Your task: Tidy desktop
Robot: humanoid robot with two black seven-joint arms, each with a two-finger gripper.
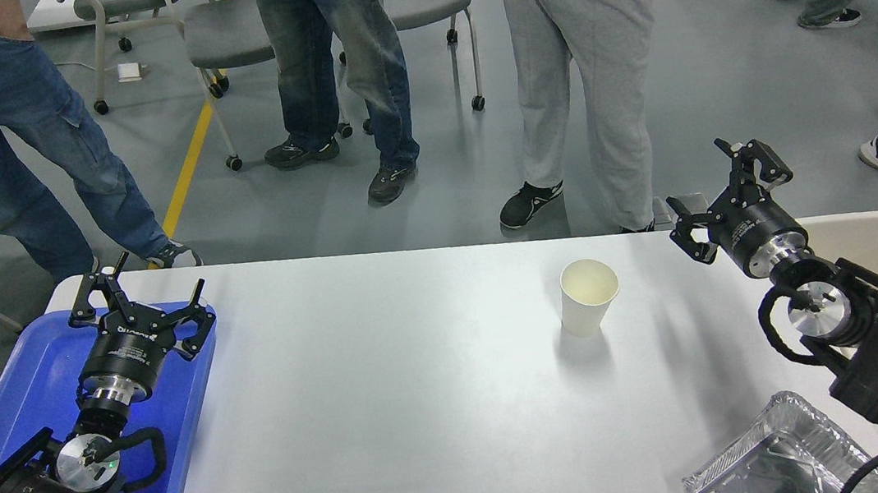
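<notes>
Waiting near my edge, the foil tray [785, 455] sits on the desktop [390, 401], with the paper cup [588, 296] upright mid-table beyond. Both grippers hang spread and empty: left gripper [138, 301] over the blue tray [18, 394], right gripper [718, 194] just past the cup. No pickup yet; reaching for the cup looks likely.

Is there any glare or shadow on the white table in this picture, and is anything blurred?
Head view: soft sheen across the white rectangular desktop; the white paper cup casts a faint shadow toward the camera; the crinkled foil tray glints; everything looks sharp.
</notes>
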